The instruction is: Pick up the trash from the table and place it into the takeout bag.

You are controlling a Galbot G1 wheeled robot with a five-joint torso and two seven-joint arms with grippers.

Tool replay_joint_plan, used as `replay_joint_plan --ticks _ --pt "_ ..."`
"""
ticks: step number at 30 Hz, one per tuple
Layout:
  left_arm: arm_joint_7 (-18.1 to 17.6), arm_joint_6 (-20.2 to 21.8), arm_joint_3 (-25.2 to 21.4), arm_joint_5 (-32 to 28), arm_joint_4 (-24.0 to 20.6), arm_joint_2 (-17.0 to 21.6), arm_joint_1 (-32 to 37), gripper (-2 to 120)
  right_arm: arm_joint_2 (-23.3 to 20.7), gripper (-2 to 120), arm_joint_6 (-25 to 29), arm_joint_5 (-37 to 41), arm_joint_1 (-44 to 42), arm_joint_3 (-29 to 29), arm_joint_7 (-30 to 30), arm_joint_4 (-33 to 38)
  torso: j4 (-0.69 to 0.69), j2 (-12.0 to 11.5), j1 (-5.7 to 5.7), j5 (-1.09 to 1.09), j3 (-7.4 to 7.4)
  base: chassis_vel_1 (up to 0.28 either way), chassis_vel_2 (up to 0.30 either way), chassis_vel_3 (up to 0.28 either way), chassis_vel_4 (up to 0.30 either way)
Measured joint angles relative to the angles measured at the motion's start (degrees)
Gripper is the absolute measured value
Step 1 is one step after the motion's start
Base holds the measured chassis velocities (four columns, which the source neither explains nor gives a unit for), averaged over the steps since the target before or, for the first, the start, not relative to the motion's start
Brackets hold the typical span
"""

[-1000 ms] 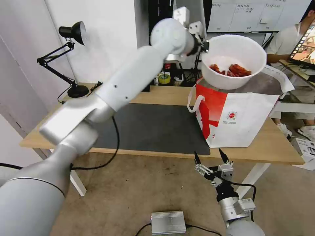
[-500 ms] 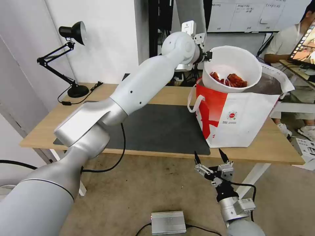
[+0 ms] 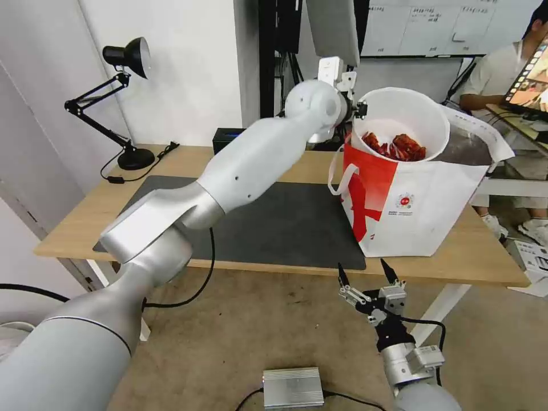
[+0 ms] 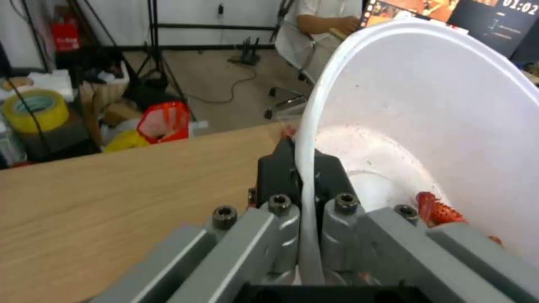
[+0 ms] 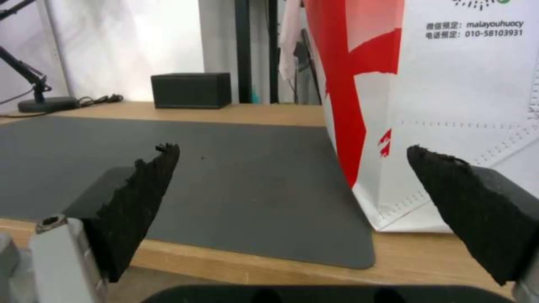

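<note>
The left gripper (image 3: 359, 109) pinches the thin rim of the bowl (image 3: 399, 123), tilted in the mouth of the takeout bag (image 3: 422, 211) at two o'clock on the table (image 3: 479, 265). An edge grip this slight could slip, spilling the shells (image 3: 399, 147) (spiky, red). The bag's walls are soft and could buckle. The right gripper (image 3: 368, 277) hangs spread at five o'clock below the table's edge.
</note>
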Motion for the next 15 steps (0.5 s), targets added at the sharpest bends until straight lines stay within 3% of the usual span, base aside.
replay_joint_plan --ticks 8,11,15 --pt "2.7 -1.7 1.7 0.2 -4.1 2.4 1.1 0 0.0 100 0.0 0.0 0.0 0.0 0.0 0.0 -0.01 0.0 0.00 0.00 0.00 0.000 0.000 0.000 0.000" --pt "4.2 -0.2 3.3 -1.6 -8.1 5.0 1.7 0 0.0 100 0.0 0.0 0.0 0.0 0.0 0.0 0.00 0.0 0.00 -0.01 0.00 0.000 0.000 0.000 0.000" --pt "4.2 0.5 4.3 -2.8 -10.0 6.1 2.0 0 0.0 100 0.0 0.0 0.0 0.0 0.0 0.0 0.02 0.0 0.00 -0.01 0.00 0.000 0.000 0.000 0.000"
